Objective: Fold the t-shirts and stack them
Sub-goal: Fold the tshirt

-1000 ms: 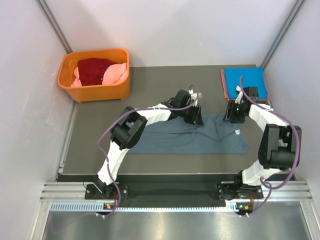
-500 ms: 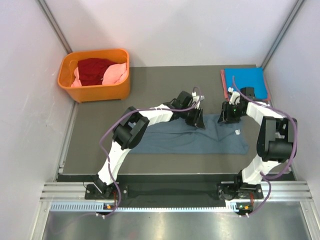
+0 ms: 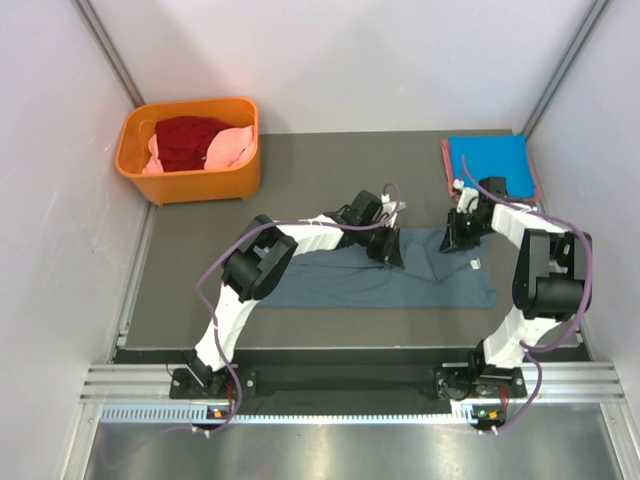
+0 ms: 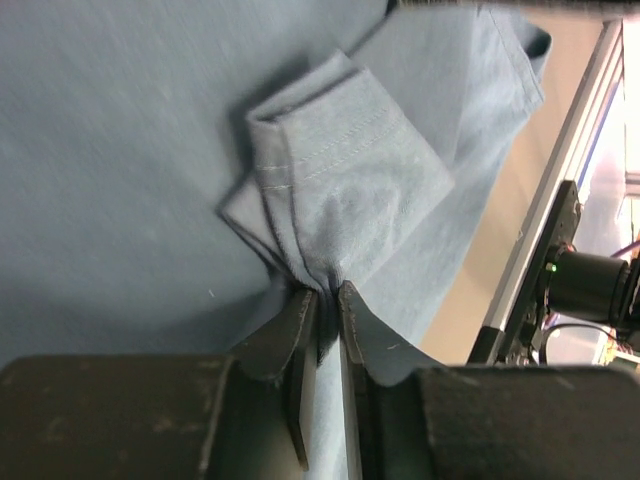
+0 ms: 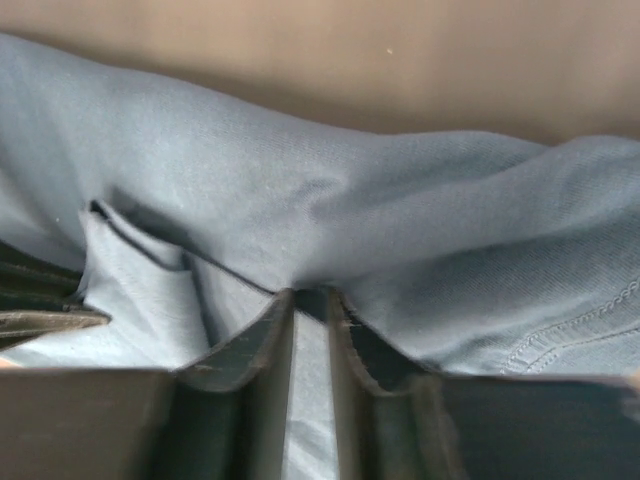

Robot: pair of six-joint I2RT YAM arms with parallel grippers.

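Observation:
The slate grey-blue t-shirt (image 3: pixel 380 280) lies spread across the middle of the mat, its small white tag (image 3: pixel 476 264) near the right end. My left gripper (image 3: pixel 392 252) is shut on a bunched fold in the middle of the shirt, and the cloth rises from between the fingertips (image 4: pixel 327 290). My right gripper (image 3: pixel 462 238) pinches the shirt further right, its jaws nearly together on a ridge of cloth (image 5: pixel 310 295). A folded bright blue tee (image 3: pixel 488 156) rests on a salmon-red one (image 3: pixel 449 172) at the back right.
An orange basket (image 3: pixel 190 182) at the back left holds a dark red tee (image 3: pixel 185 140) and a pink one (image 3: pixel 232 148). Grey walls close in on both sides. The metal rail (image 3: pixel 350 380) runs along the near edge.
Both grippers have closed onto the grey-blue shirt. The right gripper has shifted slightly left, and the left one slightly toward the near side.

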